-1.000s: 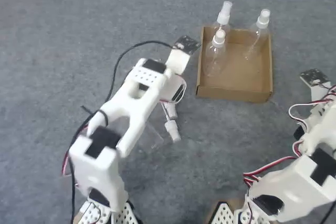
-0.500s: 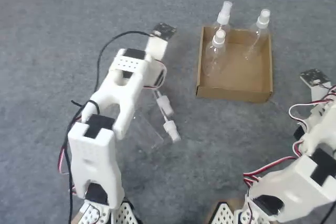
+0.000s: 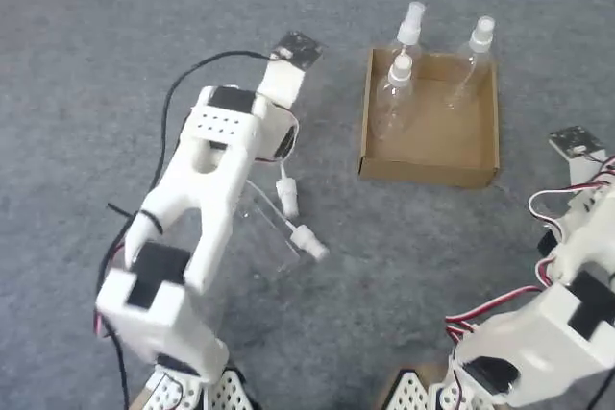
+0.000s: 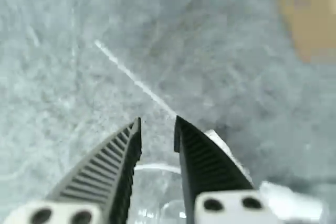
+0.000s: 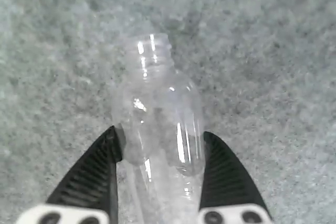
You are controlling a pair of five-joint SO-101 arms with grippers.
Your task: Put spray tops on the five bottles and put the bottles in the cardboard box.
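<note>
— What is in the cardboard box (image 3: 423, 173)?
— Three clear bottles (image 3: 392, 108), each with a white spray top (image 3: 401, 66), their heads toward its far wall.
— And outside it?
— Two more white spray heads (image 3: 309, 240) lie on the grey table (image 3: 96, 64), just beside the left arm. The left gripper (image 4: 157, 127) hangs over them. It grips nothing.
— The right gripper (image 5: 160, 132)?
— It is pinching an open-necked bottle (image 5: 163, 119) on the table, well apart from the box.
</note>
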